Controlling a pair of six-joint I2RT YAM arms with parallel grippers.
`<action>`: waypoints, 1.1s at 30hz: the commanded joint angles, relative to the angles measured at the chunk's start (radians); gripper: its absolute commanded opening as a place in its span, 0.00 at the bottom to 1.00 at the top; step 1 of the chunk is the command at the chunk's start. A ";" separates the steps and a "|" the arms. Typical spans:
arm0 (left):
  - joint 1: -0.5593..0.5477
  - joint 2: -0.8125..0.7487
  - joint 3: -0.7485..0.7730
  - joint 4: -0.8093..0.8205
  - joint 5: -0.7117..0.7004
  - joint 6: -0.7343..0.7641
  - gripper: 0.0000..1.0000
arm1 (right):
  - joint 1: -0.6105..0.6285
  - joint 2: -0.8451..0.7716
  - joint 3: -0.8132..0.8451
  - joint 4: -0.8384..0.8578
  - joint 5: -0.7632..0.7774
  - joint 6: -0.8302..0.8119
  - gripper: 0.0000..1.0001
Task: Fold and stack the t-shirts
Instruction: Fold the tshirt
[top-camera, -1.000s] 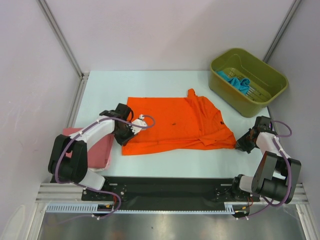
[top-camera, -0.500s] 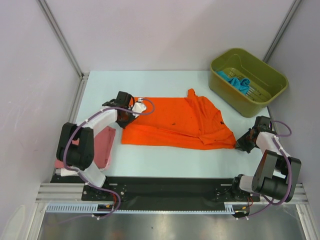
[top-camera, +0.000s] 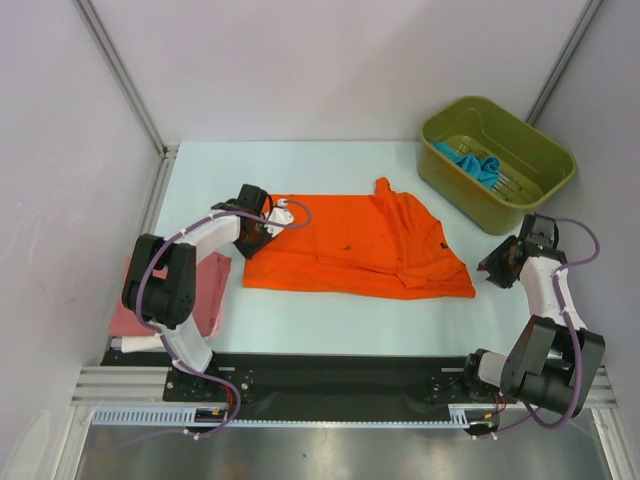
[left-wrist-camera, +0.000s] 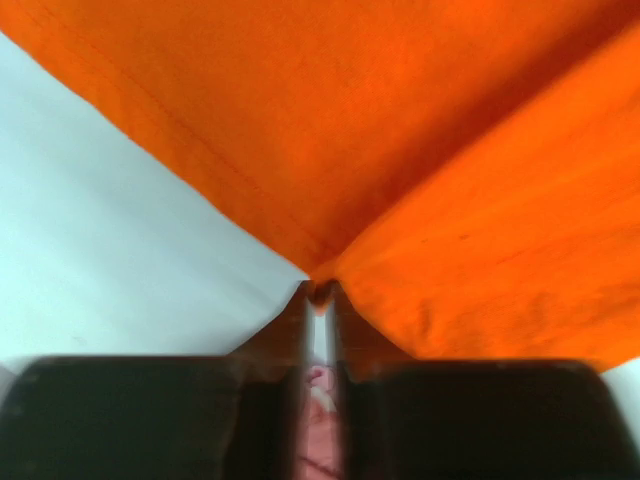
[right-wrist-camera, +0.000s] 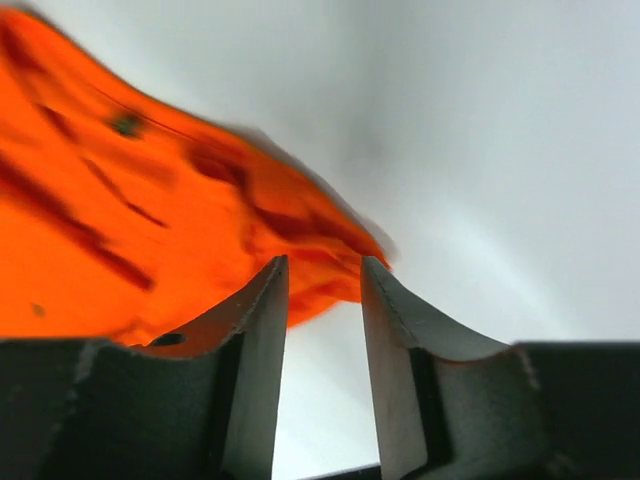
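Orange t-shirt (top-camera: 350, 250) spread across the middle of the table (top-camera: 330, 325), partly folded, rumpled toward its right side, one sleeve poking toward the far edge. Left gripper (left-wrist-camera: 320, 292) at the shirt's left edge, fingers almost pressed together, a tented corner of orange cloth pinched at the very tips. Right gripper (right-wrist-camera: 325, 265) low beside the shirt's near right corner, jaws spread, nothing gripped, cloth edge just beyond the tips. Pink t-shirt (top-camera: 205, 290) folded flat near the table's left edge. Teal-blue t-shirt (top-camera: 478, 165) crumpled inside the olive-green bin (top-camera: 500, 218) at the far right.
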 joint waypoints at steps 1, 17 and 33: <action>0.008 -0.010 0.032 0.016 -0.060 -0.027 0.35 | -0.002 -0.008 0.093 0.013 0.014 -0.031 0.41; -0.179 -0.375 -0.391 0.070 -0.052 0.181 0.60 | 0.062 0.019 -0.068 0.023 -0.011 0.079 0.49; -0.221 -0.241 -0.383 0.135 -0.022 0.094 0.00 | -0.016 0.058 -0.122 -0.004 -0.037 0.105 0.00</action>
